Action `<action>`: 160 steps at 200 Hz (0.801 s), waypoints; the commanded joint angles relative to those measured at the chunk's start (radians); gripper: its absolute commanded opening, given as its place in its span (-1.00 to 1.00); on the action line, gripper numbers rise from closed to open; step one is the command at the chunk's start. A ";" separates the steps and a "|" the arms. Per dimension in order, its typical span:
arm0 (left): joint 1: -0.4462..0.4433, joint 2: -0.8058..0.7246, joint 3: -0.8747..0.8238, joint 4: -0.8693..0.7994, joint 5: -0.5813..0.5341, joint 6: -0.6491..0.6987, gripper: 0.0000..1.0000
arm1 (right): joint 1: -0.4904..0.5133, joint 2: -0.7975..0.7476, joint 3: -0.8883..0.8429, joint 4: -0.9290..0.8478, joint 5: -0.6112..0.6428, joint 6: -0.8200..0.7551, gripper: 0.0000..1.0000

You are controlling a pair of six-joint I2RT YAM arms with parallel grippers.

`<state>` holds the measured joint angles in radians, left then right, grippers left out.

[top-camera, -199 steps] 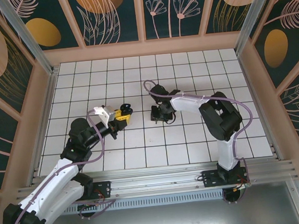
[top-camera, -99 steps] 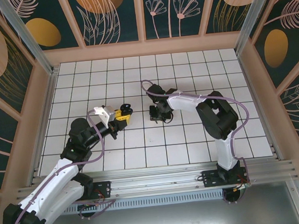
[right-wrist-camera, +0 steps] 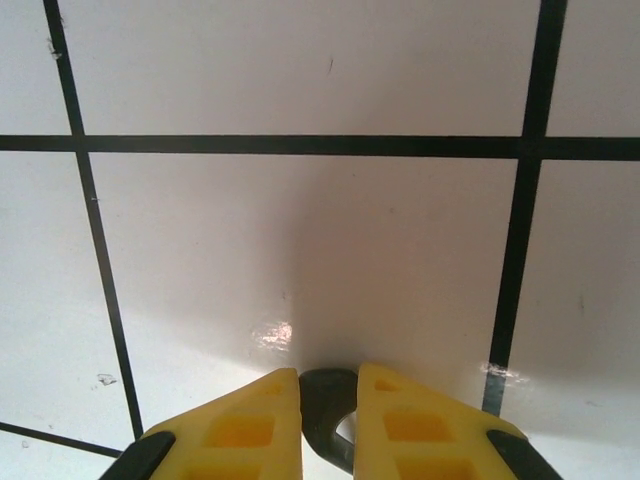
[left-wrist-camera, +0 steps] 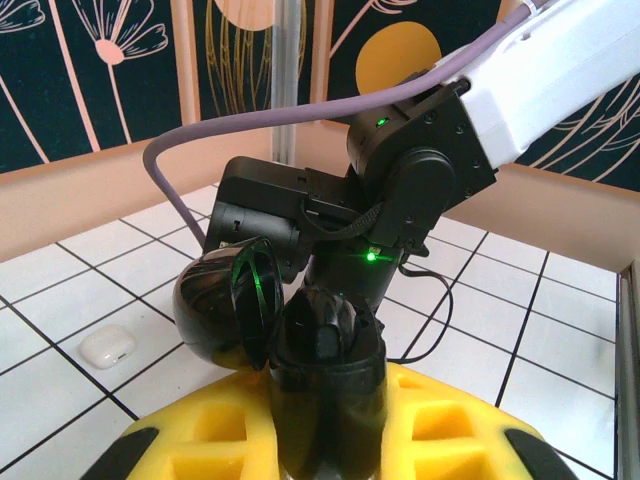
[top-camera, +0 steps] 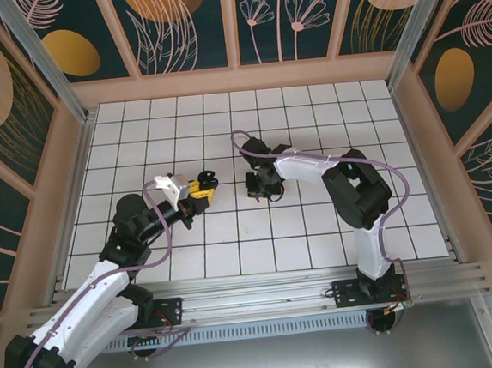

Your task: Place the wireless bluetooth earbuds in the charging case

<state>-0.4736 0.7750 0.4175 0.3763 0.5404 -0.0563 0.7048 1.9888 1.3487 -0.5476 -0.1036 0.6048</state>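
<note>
While the left fingers [top-camera: 200,187] held the open black case [left-wrist-camera: 322,345] up, the right fingers [right-wrist-camera: 298,392] were around a black earbud [right-wrist-camera: 328,415].
The left fingers were shut tight on the case, above the white table [top-camera: 308,110]. The right fingers were low over a tile [right-wrist-camera: 300,230] near the middle of the table, almost closed, with the tiny earbud between their tips.

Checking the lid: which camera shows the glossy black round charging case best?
Left wrist: the glossy black round charging case sits close up, lid hinged open, clamped in the left gripper. The top external view gives a small dark shape at that gripper's tip.
</note>
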 commanded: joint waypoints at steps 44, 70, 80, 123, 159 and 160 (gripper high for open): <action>-0.001 0.012 -0.024 0.094 0.031 0.004 -0.79 | 0.009 -0.155 0.002 -0.004 0.103 0.028 -0.75; -0.001 0.017 -0.053 0.192 0.053 -0.011 -0.80 | 0.009 -0.232 -0.003 0.011 0.128 0.041 -0.77; -0.002 0.025 -0.058 0.226 0.058 -0.020 -0.80 | 0.009 -0.265 -0.006 0.017 0.137 0.046 -0.77; -0.005 0.086 -0.052 0.367 -0.011 -0.072 -0.81 | 0.019 -0.404 -0.012 0.060 0.164 0.065 -0.79; -0.055 0.169 -0.002 0.439 -0.092 -0.007 -0.80 | 0.028 -0.510 0.002 0.089 0.194 0.078 -0.80; -0.057 0.173 0.000 0.441 -0.095 -0.005 -0.80 | 0.028 -0.514 0.003 0.091 0.195 0.077 -0.80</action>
<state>-0.4965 0.9020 0.3698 0.6937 0.5121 -0.0975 0.7200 1.5532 1.3457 -0.4973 0.0425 0.6613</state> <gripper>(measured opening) 0.164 0.103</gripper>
